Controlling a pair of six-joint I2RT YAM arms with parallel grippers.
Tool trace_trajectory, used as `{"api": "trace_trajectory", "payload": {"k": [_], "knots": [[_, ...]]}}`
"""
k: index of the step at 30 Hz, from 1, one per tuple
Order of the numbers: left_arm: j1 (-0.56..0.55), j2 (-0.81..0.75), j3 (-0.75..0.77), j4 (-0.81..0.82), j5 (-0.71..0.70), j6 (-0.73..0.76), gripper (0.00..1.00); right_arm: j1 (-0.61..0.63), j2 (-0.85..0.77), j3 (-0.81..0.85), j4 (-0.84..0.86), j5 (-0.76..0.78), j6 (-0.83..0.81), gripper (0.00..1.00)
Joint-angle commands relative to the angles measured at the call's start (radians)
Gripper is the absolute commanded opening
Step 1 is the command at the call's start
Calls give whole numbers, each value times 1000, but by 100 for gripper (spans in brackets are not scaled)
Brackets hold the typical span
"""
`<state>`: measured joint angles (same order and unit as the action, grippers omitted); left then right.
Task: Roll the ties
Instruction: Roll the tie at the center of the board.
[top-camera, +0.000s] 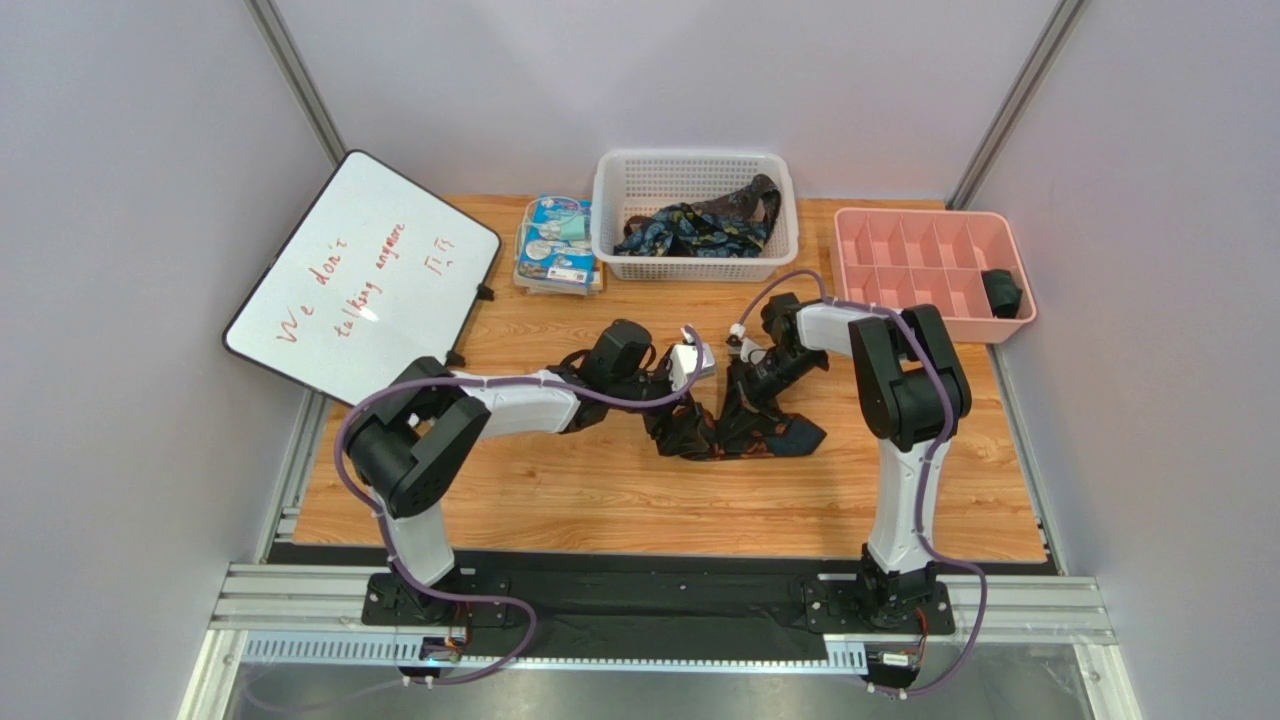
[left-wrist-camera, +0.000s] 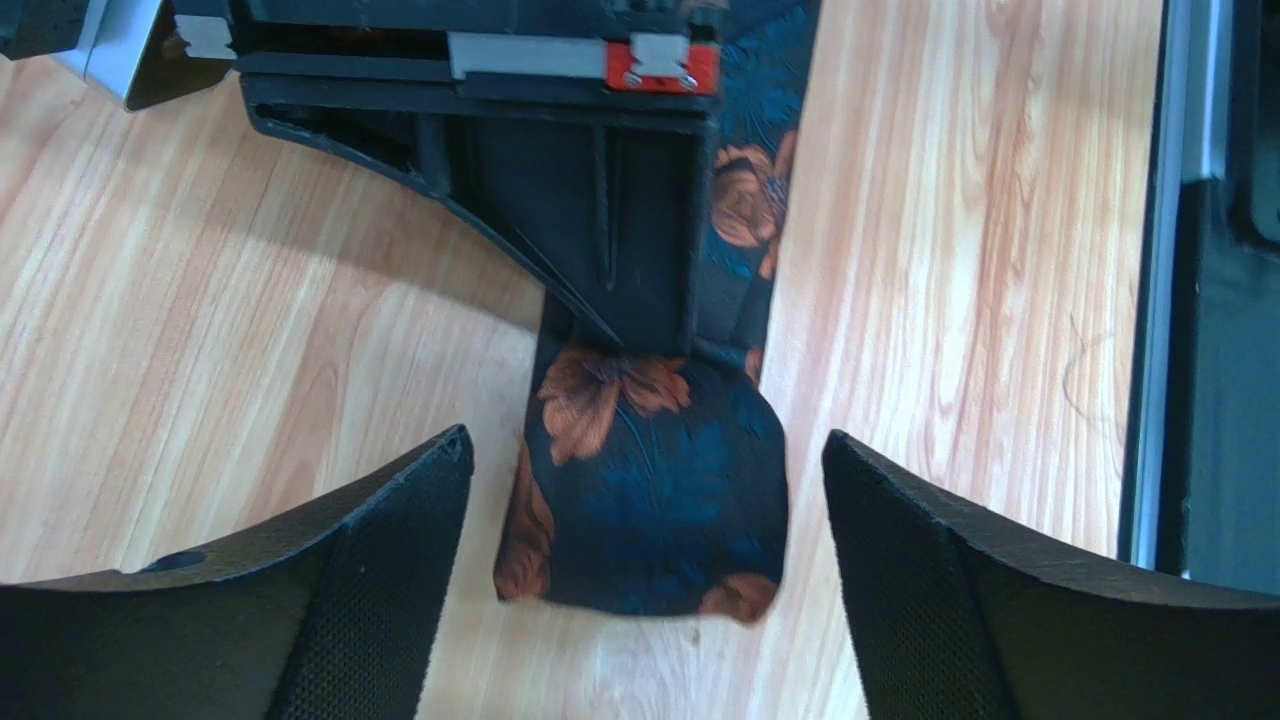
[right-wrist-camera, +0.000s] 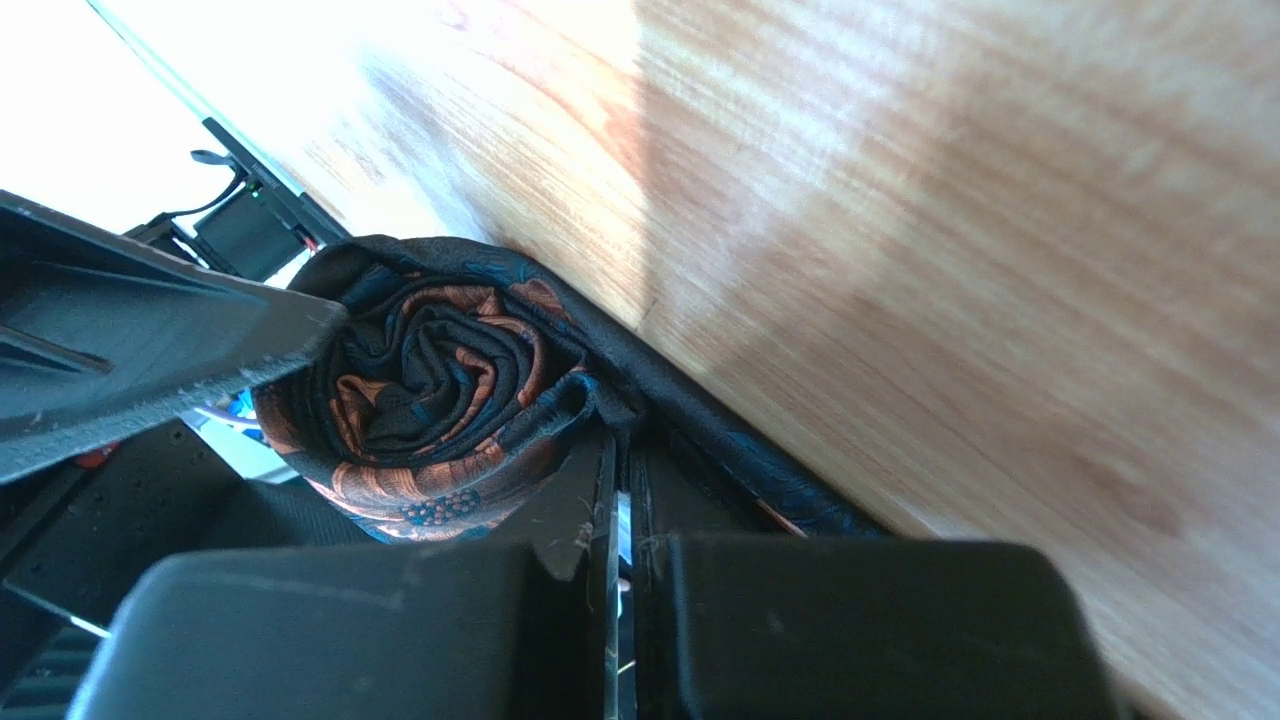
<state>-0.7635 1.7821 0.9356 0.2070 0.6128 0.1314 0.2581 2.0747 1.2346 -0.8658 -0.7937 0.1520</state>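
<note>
Left gripper (left-wrist-camera: 643, 450): jaws spread wide, one finger on either side of the rolled end of the tie (left-wrist-camera: 654, 503), apart from it on both sides. Right gripper (right-wrist-camera: 621, 458): fingers pressed together, tips against the roll; whether cloth is pinched, I cannot tell. The tie lies mid-way along the wooden table (top-camera: 601, 495). More ties (top-camera: 699, 228) sit in the white basket (top-camera: 694, 270).

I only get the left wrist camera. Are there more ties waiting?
Observer: Yes, a heap of ties lies in the white basket at the back.
Child: Any finished ones?
Observer: One dark bundle sits at the right end of the pink tray.
Child: Is mine rolled?
Observer: The right wrist camera shows the tie wound into a spiral, at the tips of the shut right jaws.
</note>
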Motion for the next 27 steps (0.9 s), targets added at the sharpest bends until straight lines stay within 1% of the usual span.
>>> {"api": "trace_trajectory", "payload": {"k": [1, 2, 3, 4, 5, 6, 8, 9, 10, 11, 13, 14, 15, 17, 18, 19, 20, 21, 22, 25, 27], "knots": [[1, 69, -6, 207, 33, -180, 88, -2, 53, -32, 90, 340, 9, 0], [-2, 77, -15, 269, 36, -212, 86, -3, 53, -32, 93, 340, 12, 0], [-5, 86, -21, 291, 42, -263, 83, 3, 54, -30, 96, 346, 18, 0], [-11, 102, -21, 302, 39, -272, 81, 6, 56, -29, 102, 344, 23, 0], [-22, 108, -20, 305, 38, -273, 78, 6, 59, -26, 105, 344, 29, 0], [-39, 115, -18, 301, 4, -268, 71, 10, 61, -26, 109, 338, 34, 0], [-45, 125, -23, 281, -13, -233, 65, 13, 61, -20, 110, 327, 38, 0], [-48, 125, -35, 272, -25, -214, 60, 15, 58, -20, 113, 324, 41, 0], [-54, 123, -40, 255, -37, -154, 57, 15, 56, -20, 113, 320, 37, 0], [-57, 117, -46, 208, -47, -129, 54, 15, 53, -17, 111, 314, 34, 0], [-75, 105, -57, 158, -88, -32, 49, 13, 47, -8, 94, 294, 24, 0], [-85, 103, -58, 96, -109, 35, 47, 15, 48, 15, 80, 280, 2, 0], [-91, 109, -40, 51, -140, 69, 40, 15, 48, 29, 44, 254, -11, 0], [-111, 114, -24, -39, -185, 132, 35, 9, 39, 55, 7, 220, -40, 6], [-118, 120, -20, -59, -199, 149, 30, -2, 15, 69, -16, 188, -48, 11], [-126, 126, -15, -81, -217, 161, 29, -11, 2, 78, -31, 165, -58, 19], [-138, 129, -2, -119, -231, 172, 28, -14, -10, 89, -50, 147, -69, 22], [-143, 138, 6, -139, -248, 184, 26, -26, -21, 110, -91, 110, -92, 28], [-148, 145, 15, -156, -258, 188, 25, -34, -36, 118, -113, 90, -104, 37], [-157, 169, 54, -233, -272, 200, 24, -71, -59, 128, -174, 8, -137, 51], [-160, 189, 77, -273, -275, 208, 24, -86, -83, 118, -187, -34, -147, 52]]}}
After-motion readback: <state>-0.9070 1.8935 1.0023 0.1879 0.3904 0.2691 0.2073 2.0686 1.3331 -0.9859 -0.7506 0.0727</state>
